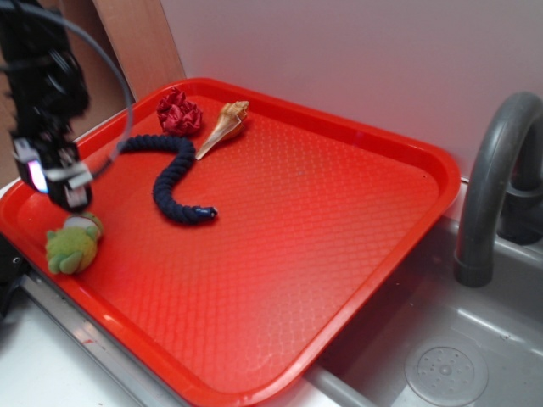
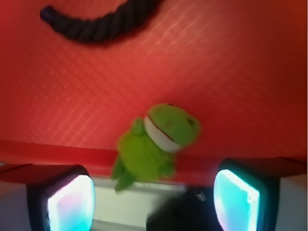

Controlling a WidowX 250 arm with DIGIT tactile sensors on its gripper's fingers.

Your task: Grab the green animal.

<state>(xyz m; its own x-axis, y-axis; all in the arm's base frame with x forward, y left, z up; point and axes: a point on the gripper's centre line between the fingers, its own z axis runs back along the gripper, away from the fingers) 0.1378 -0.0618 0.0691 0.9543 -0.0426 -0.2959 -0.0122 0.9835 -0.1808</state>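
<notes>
Plush green animal (image 1: 73, 245) lies at the near left corner of the red tray (image 1: 339, 254) in the exterior view, almost against the tray's raised rim. The gripper (image 1: 64, 191) hangs just above it, close to its head; from this side I cannot tell how wide its jaws stand. A dark blue rope (image 1: 174, 182) curls toward the tray's middle, clear of the toy, while a red scrunchie (image 1: 178, 112) and a seashell (image 1: 225, 127) sit by the far edge.

Wrist view shows the jaws apart, one pad (image 2: 72, 204) on either side of the frame, with the green animal (image 2: 154, 144) between and ahead of them, its body draped over the tray rim. It looks light, soft and squashy, unlikely to slip or break. Closing across the plump body below the cream face patch seems the surest hold, though the rim beside it may obstruct one finger.
</notes>
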